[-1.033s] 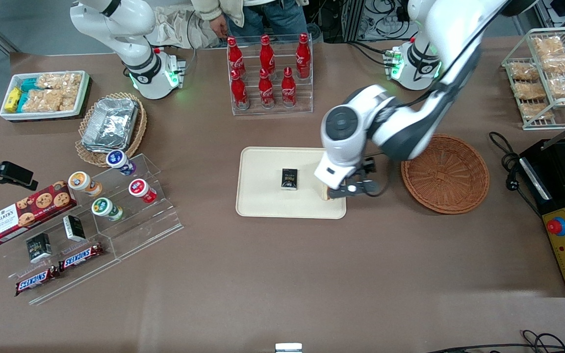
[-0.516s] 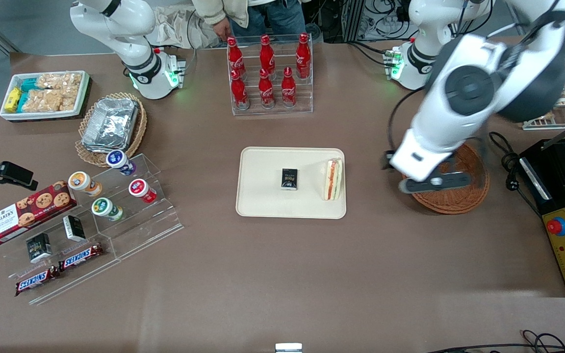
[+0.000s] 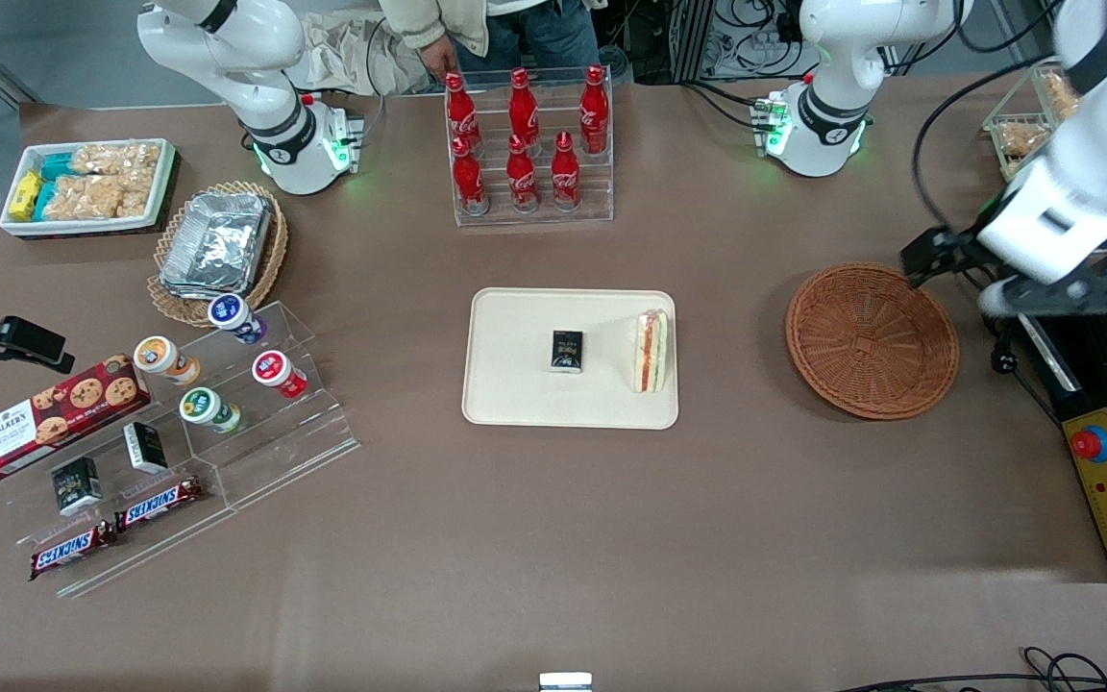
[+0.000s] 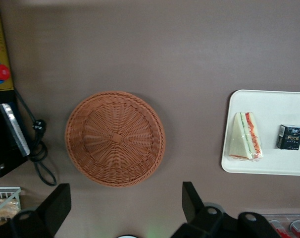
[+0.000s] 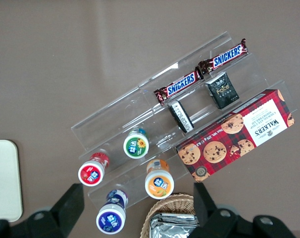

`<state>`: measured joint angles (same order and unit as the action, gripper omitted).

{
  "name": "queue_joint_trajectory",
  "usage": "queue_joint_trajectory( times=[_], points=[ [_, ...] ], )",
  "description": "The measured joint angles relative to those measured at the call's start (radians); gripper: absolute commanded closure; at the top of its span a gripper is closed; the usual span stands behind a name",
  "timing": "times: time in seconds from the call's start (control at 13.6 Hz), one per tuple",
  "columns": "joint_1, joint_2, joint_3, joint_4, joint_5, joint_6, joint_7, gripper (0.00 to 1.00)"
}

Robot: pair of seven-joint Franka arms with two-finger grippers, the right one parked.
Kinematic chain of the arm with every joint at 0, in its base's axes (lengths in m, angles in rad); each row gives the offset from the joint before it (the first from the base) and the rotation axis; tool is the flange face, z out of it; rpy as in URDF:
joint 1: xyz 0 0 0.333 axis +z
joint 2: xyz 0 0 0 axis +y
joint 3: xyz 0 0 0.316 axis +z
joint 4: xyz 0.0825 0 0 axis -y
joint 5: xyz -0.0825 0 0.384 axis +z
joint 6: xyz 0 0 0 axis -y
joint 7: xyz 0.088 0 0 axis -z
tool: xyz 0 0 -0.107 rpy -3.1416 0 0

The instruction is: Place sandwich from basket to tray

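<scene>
Lying on the tray (image 3: 515,394) at its edge nearest the basket (image 3: 872,340), the sandwich (image 3: 651,350) sits beside a small black box (image 3: 567,350). That basket holds nothing. Raised above the bench (image 3: 611,538) toward the working arm's end, the gripper (image 4: 125,210) has its fingers (image 4: 189,198) spread wide, gripping nothing.

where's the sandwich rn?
On the tray, at its edge nearest the basket, beside a small black box. The gripper, open, hangs past the basket, toward the working arm's end.
</scene>
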<state>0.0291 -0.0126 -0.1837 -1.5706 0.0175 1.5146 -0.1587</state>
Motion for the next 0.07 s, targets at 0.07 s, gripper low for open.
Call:
queue_joint_trajectory(
  times=[0.07],
  points=[
    [-0.033, -0.019, 0.041, -0.006, -0.001, -0.006, 0.002, 0.0]
  ],
)
